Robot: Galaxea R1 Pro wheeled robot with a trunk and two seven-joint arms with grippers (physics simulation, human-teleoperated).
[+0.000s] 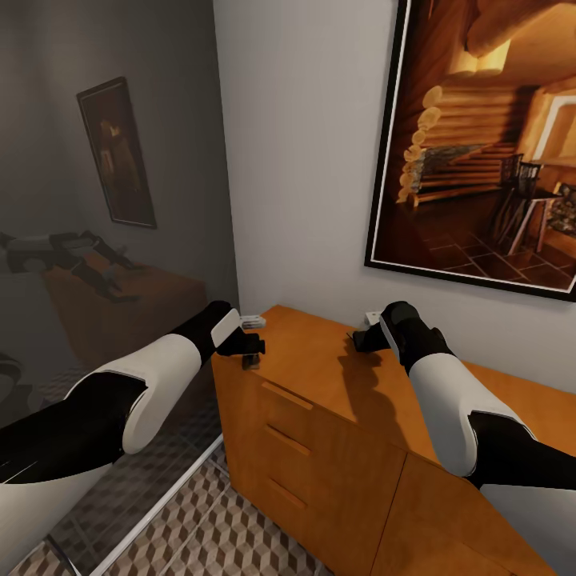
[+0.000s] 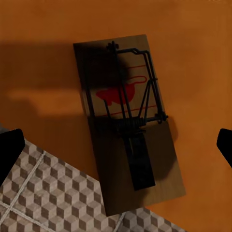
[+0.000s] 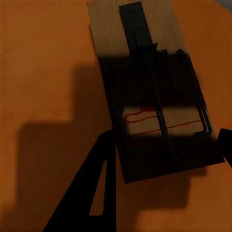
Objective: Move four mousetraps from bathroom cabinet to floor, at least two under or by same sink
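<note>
Both arms reach over cabinet [image 1: 336, 416], each hand above a mousetrap [image 2: 128, 121]

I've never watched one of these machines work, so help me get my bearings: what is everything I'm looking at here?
Cabinet: one, orange-brown wood, with slim bar-handled drawers, against the white wall.
Mousetraps: two, brown wood with black wire; one lies at the cabinet top's edge, one end overhanging the floor; the other lies flat on the cabinet top.
Floor: cube-patterned tiles, brown, beige and white, beside the cabinet.
Log-cabin picture: one, black frame, on the wall above the cabinet.
Dark portrait: one, on the grey wall at left.
Left claw: black, open, over the first trap.
Right claw: black, open, over the second trap.
</note>
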